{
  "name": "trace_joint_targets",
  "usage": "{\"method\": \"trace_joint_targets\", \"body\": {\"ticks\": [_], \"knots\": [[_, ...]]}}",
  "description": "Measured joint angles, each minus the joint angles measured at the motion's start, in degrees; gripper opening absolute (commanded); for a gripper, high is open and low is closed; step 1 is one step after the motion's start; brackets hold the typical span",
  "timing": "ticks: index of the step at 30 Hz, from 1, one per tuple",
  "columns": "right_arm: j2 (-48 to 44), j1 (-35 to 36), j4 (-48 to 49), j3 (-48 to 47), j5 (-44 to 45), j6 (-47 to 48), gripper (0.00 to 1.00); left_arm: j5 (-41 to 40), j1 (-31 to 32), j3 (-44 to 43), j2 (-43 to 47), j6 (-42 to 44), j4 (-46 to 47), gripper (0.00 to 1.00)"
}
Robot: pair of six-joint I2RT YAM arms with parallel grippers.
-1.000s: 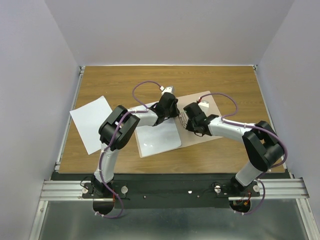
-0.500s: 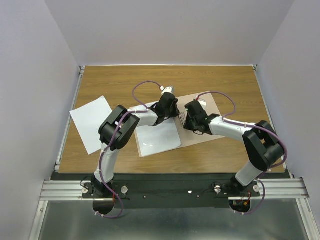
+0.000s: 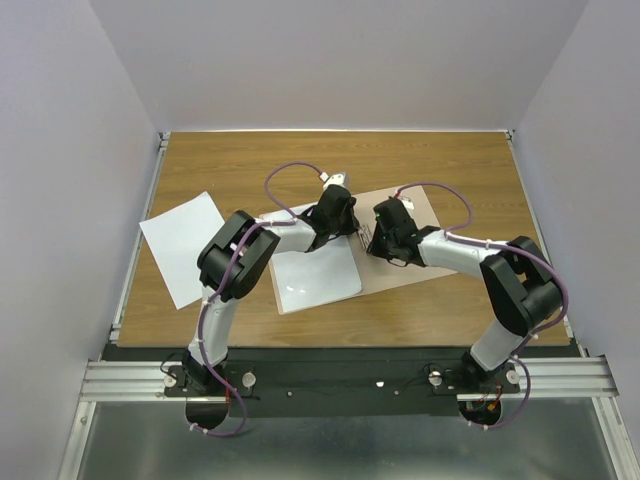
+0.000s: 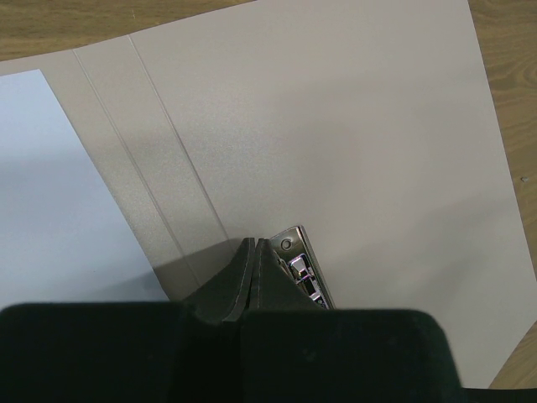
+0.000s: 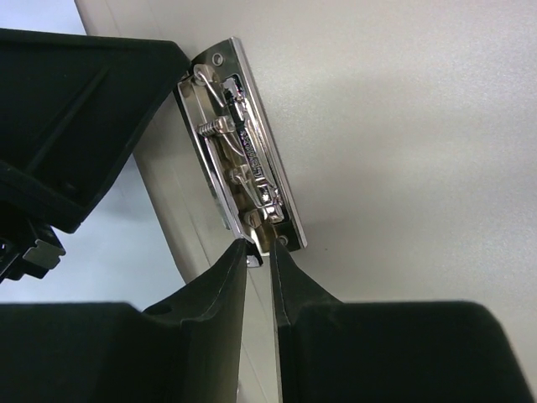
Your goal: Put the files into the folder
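The tan folder (image 3: 420, 215) lies open mid-table, its pale inner face (image 4: 336, 126) up. One white file (image 3: 318, 278) lies on its left leaf and also shows in the left wrist view (image 4: 50, 210). The other file (image 3: 185, 245) lies on the table to the left. My left gripper (image 4: 254, 243) is shut and empty, its tips pressed on the folder beside the metal clip (image 4: 304, 267). My right gripper (image 5: 262, 245) is closed narrowly on the near end of the clip (image 5: 243, 159). Both grippers meet at the fold, left (image 3: 350, 228) and right (image 3: 375, 243).
The wooden table (image 3: 330, 160) is walled on three sides. The black body of the left gripper (image 5: 75, 126) sits close to the clip, right beside my right fingers. A metal rail (image 3: 330, 375) runs along the near edge.
My right gripper has moved a little left along the folder toward the clip. The left arm, the folder and both sheets have not moved.
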State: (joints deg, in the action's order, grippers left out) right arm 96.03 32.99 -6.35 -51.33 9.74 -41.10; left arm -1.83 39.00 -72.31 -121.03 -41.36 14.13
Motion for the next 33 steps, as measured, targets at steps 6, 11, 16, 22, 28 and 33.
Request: {"method": "trace_joint_targets", "body": {"ticks": [6, 11, 16, 22, 28, 33], "knots": [[0.59, -0.31, 1.18, 0.00, -1.68, 0.28, 0.13, 0.02, 0.00, 0.00, 0.00, 0.02, 0.00, 0.00], [0.68, -0.61, 1.64, 0.09, -2.97, 0.42, 0.01, 0.02, 0.00, -0.02, 0.00, 0.02, 0.00, 0.00], [0.68, -0.74, 3.45, 1.09, -4.55, 0.24, 0.01, 0.02, 0.00, -0.02, -0.02, 0.02, 0.00, 0.00], [0.87, -0.85, 5.95, 2.78, -4.24, -0.83, 0.01, 0.02, 0.00, -0.02, -0.02, 0.02, 0.00, 0.00], [2.89, 0.07, 2.14, 0.11, 0.48, -3.48, 0.01, 0.00, 0.00, -0.07, -0.07, 0.17, 0.04, 0.00], [4.02, 1.36, -0.74, -2.14, 5.07, -5.01, 0.01, -0.02, -0.11, -0.63, -0.48, 0.70, 0.04, 0.00]]}}
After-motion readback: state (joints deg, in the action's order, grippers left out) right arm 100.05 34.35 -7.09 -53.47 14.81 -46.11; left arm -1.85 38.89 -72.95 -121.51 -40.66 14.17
